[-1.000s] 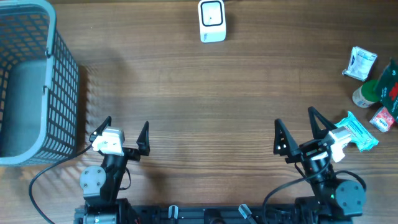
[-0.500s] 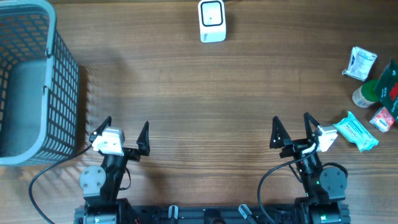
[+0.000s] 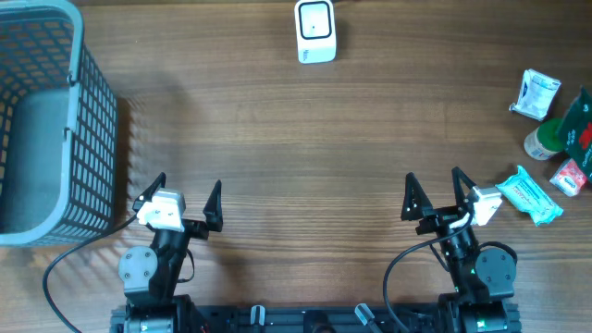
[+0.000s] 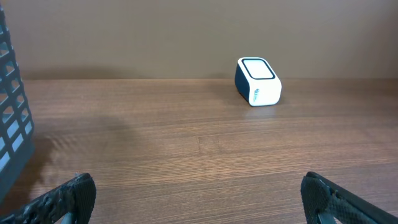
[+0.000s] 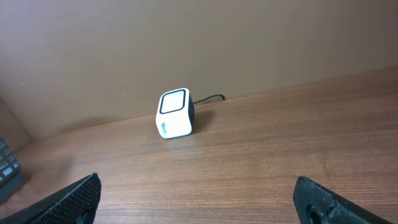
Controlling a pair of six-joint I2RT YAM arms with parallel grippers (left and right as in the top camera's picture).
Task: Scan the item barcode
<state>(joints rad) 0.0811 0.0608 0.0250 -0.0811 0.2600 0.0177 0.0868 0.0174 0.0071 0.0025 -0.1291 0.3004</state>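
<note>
From overhead, the left gripper (image 3: 187,190) sat near the front edge of the wooden table (image 3: 296,139), its jaws spread wide with nothing between them. The right gripper (image 3: 433,185) sat across from it on the other side, also spread wide and empty. A teal packet (image 3: 529,196) lay flat just beside the right gripper's outer finger, and whether the two touched could not be told. Further along the right edge lay a white packet (image 3: 538,94), a green round item (image 3: 546,139), a small red box (image 3: 569,176) and a dark green packet (image 3: 581,120), clustered together. The white scanner (image 3: 315,30) stood at the far middle of the table, well apart from both arms. A grey mesh basket (image 3: 92,139) filled the far left corner.

In the left wrist view, the dark fingertips (image 4: 68,198) framed bare wood, with the scanner ahead and slightly right and the basket's wall at the left edge.

In the right wrist view, the fingertips (image 5: 320,198) stood equally far apart over bare wood, and the scanner stood ahead to the left, its cable (image 5: 211,98) trailing behind it.
</note>
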